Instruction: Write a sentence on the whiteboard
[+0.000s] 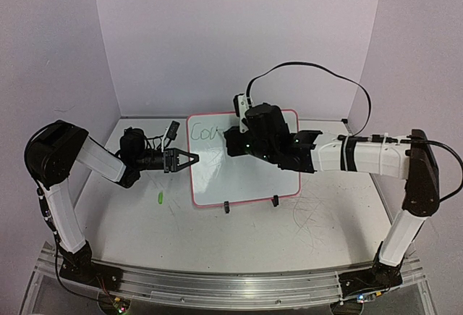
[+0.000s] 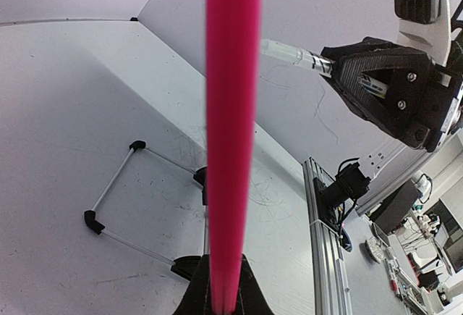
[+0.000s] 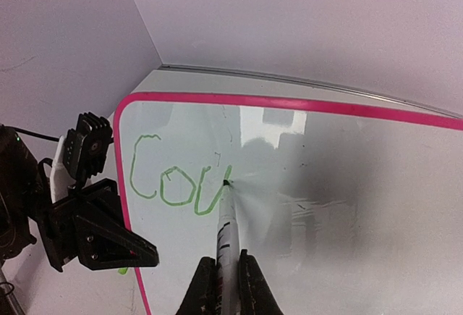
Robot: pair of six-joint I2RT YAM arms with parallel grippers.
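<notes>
The whiteboard (image 1: pixel 242 177) with its pink rim stands tilted mid-table. Green letters "Cou" (image 1: pixel 205 133) sit at its upper left, the sentence's first letters, also clear in the right wrist view (image 3: pixel 177 185). My right gripper (image 1: pixel 233 141) is shut on a white marker (image 3: pixel 226 228); its tip touches the board (image 3: pixel 347 185) at the end of the "u". My left gripper (image 1: pixel 189 159) is shut on the board's left rim, which shows edge-on as a pink bar (image 2: pixel 231 112). In the wrist views the grippers are low centre: left (image 2: pixel 223 290), right (image 3: pixel 226 275).
A green marker cap (image 1: pixel 158 198) lies on the table left of the board. Two black clip feet (image 1: pixel 226 207) (image 1: pixel 274 200) hold the board's near edge. Grey scribbles (image 1: pixel 311 213) mark the tabletop. White walls enclose three sides; an aluminium rail (image 1: pixel 217 286) runs along the near edge.
</notes>
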